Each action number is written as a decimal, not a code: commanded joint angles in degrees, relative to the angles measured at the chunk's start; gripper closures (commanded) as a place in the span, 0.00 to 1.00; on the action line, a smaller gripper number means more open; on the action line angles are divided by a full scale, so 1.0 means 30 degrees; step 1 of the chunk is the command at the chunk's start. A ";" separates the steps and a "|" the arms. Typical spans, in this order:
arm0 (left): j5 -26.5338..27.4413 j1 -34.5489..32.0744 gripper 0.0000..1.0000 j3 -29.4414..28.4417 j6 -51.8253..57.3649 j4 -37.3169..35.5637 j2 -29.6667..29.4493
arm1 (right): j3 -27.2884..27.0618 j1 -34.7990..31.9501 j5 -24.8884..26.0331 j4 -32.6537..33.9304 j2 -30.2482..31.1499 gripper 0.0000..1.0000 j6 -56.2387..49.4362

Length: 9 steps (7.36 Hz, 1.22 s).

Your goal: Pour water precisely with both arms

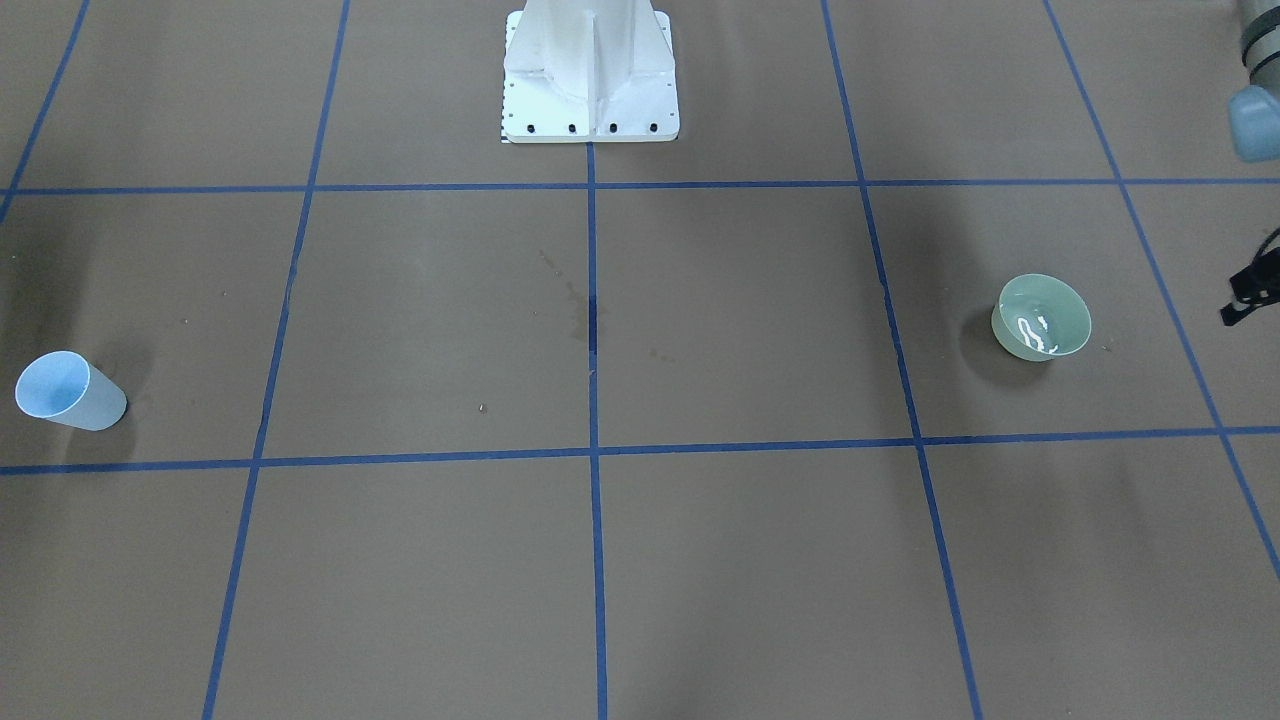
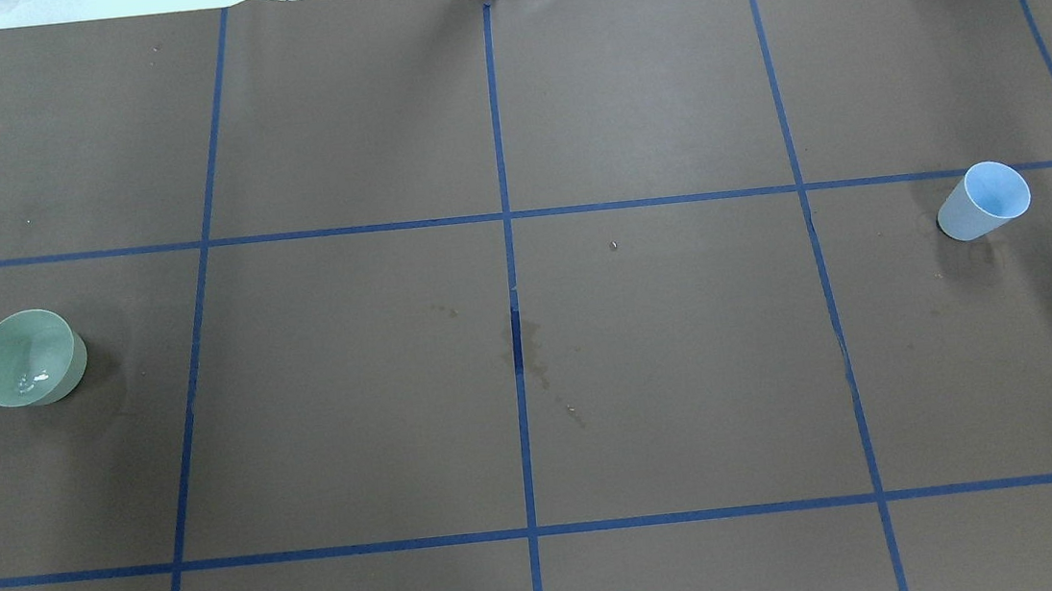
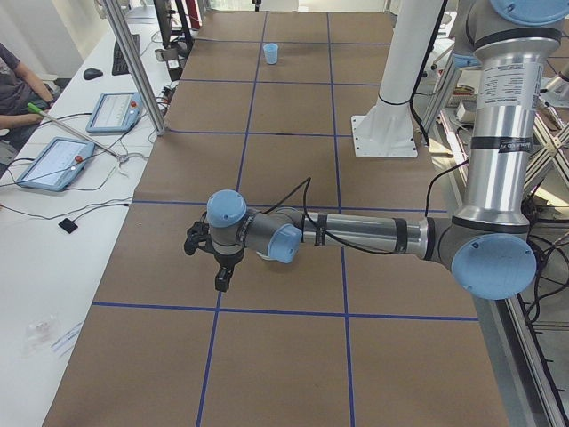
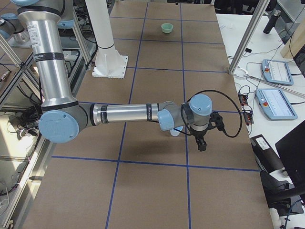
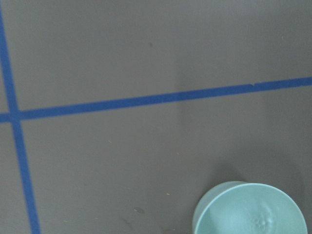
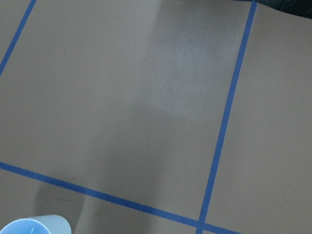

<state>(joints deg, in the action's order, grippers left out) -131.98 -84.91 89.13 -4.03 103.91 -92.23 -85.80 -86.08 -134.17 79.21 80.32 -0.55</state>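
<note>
A pale green bowl (image 2: 28,358) stands on the robot's left side of the brown table and holds a shallow glinting pool of water (image 1: 1035,335). A light blue cup (image 2: 985,200) stands upright on the robot's right side. My left gripper (image 3: 221,281) hangs beside the bowl, on its outer side; only a black edge of it (image 1: 1250,290) shows in the front view. My right gripper (image 4: 202,144) hangs beside the cup (image 4: 175,132). Both are open. The left wrist view shows the bowl (image 5: 251,210) and the right wrist view shows the cup (image 6: 34,225), each at the bottom edge.
Blue tape lines (image 2: 506,239) divide the table into squares. Damp stains (image 2: 532,353) mark the middle. The white pedestal (image 1: 590,80) stands at the robot's edge. An operators' desk with tablets (image 3: 53,160) runs along the far side.
</note>
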 commanded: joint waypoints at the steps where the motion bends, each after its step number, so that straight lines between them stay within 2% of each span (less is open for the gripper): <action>1: 0.0078 -0.2012 0.00 -0.0268 0.2104 -0.3218 -0.0776 | -0.1218 0.0304 0.0220 0.2675 -0.0025 0.01 -0.0316; 3: -0.0651 -0.2515 0.00 -0.0297 0.2018 -0.5156 -0.1131 | -0.1548 0.0481 0.0309 0.3476 0.0121 0.01 -0.0722; 5: -0.1004 -0.2662 0.00 -0.0180 0.1900 -0.5429 -0.0929 | -0.1519 0.0481 0.0367 0.4879 0.0063 0.01 -0.2099; 8: -0.1212 -0.2575 0.00 -0.0470 0.0581 -0.5662 -0.0897 | -0.1461 0.0511 0.0456 0.5003 -0.0025 0.01 -0.2132; 9: -0.1183 -0.2198 0.00 -0.0473 0.0581 -0.6505 -0.0926 | -0.1344 0.0511 0.0456 0.5003 0.0004 0.01 -0.2132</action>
<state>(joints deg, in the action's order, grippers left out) -135.50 -92.42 87.98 -2.05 86.49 -94.95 -90.16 -84.56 -132.78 94.16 80.31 -6.90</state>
